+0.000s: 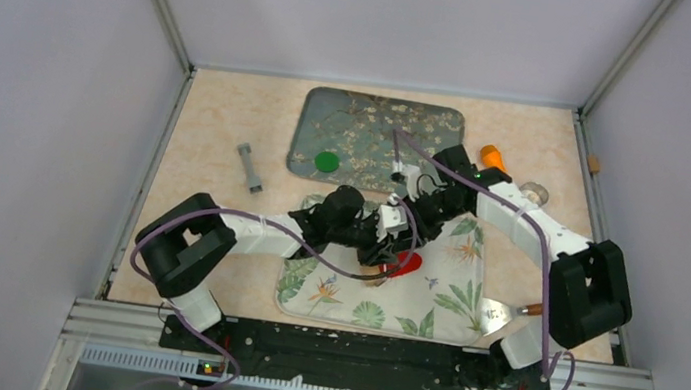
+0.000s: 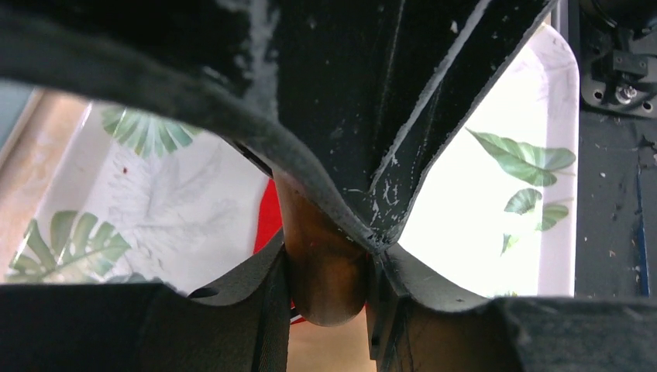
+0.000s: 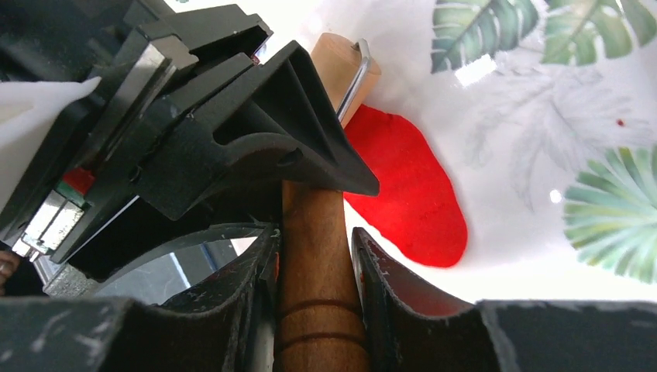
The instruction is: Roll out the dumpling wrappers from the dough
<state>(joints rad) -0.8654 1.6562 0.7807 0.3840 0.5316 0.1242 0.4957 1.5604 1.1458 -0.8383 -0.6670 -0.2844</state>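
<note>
Both grippers meet over the white leaf-print tray point(image 1: 447, 314). My left gripper point(image 1: 383, 247) is shut on one rounded wooden end of the rolling pin point(image 2: 324, 267). My right gripper point(image 1: 417, 221) is shut on its grooved wooden handle point(image 3: 318, 232). A flat red oval piece of dough point(image 3: 411, 186) lies on the tray beside and partly under the pin; it also shows in the top view point(image 1: 404, 264) and the left wrist view point(image 2: 267, 213). A small round green wrapper point(image 1: 327, 161) lies on the blossom-print tray point(image 1: 411, 123) behind. No small red disc shows.
A grey dumbbell-shaped tool point(image 1: 249, 167) lies on the table to the left. An orange object point(image 1: 494, 157) and a clear one point(image 1: 535, 193) sit behind the right arm. A metal scraper point(image 1: 505, 314) rests at the leaf tray's right edge. Walls enclose three sides.
</note>
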